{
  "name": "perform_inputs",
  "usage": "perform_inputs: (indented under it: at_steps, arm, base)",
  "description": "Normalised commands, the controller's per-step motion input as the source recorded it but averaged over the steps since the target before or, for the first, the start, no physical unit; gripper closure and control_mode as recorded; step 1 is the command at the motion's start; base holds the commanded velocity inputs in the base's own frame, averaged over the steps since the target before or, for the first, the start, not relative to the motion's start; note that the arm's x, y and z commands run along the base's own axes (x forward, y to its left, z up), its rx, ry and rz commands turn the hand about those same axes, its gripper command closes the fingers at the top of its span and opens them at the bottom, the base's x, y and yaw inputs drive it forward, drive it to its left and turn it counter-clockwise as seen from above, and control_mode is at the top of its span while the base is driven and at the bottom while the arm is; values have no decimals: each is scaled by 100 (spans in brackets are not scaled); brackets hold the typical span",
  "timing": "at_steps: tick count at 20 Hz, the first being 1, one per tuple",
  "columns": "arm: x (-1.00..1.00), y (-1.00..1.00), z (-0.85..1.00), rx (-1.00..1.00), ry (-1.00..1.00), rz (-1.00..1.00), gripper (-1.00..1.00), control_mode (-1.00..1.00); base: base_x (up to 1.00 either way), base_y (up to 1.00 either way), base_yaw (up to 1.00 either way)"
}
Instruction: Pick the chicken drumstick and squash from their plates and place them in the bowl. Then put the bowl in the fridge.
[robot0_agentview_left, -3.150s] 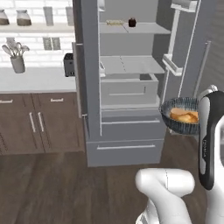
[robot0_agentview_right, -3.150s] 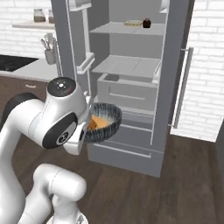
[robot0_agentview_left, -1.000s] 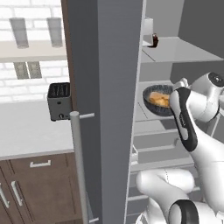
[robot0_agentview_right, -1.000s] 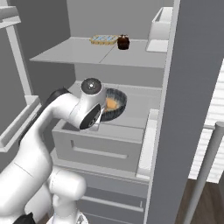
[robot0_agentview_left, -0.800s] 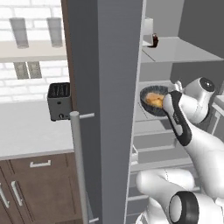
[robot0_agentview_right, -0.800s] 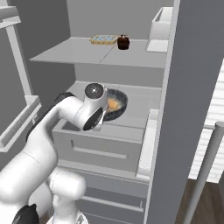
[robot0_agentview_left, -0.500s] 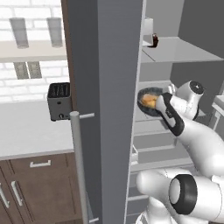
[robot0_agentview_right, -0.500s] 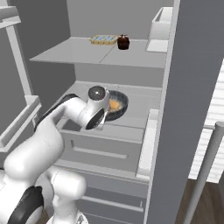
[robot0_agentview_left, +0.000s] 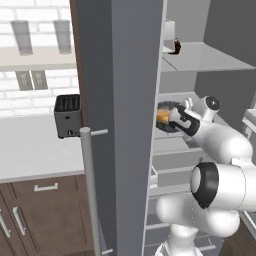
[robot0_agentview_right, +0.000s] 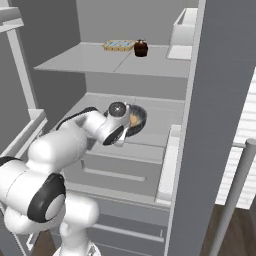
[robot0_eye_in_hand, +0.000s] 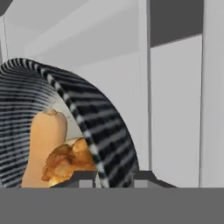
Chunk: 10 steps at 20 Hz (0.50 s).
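Observation:
The dark ribbed bowl (robot0_eye_in_hand: 103, 127) sits at the middle shelf of the open fridge (robot0_agentview_right: 150, 107). Inside it lie the pale tan squash (robot0_eye_in_hand: 43, 138) and the lumpy golden-brown chicken drumstick (robot0_eye_in_hand: 68, 162). My gripper (robot0_eye_in_hand: 113, 177) has the bowl's near rim between its two tips, shut on it. From the left, the bowl (robot0_agentview_left: 165, 111) shows just past the fridge door edge, with the hand (robot0_agentview_left: 181, 119) against its right side. From the right, the bowl (robot0_agentview_right: 137, 119) peeks out behind my wrist. The plates are out of view.
The grey fridge door (robot0_agentview_left: 120, 100) with its long bar handle (robot0_agentview_left: 90, 190) stands close on the left. A toaster (robot0_agentview_left: 67, 116) sits on the counter (robot0_agentview_left: 30, 150). The upper shelf holds a dark jar (robot0_agentview_right: 140, 48) and a flat tray (robot0_agentview_right: 119, 46). Drawers (robot0_agentview_right: 120, 170) lie below the bowl.
My arm has stretched further into the fridge, carrying the bowl deeper over the middle shelf, leftward in the left base view. The base has stayed put over the last second.

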Motion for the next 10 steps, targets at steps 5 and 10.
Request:
perform_inputs:
  at_steps: [5,10]
  arm:
    - [78,-2,-26,1,0,1,-100,-100]
    - [27,0,-4,0,-5,0,-100,-100]
  base:
    - [0,0,0]
    - [0,0,0]
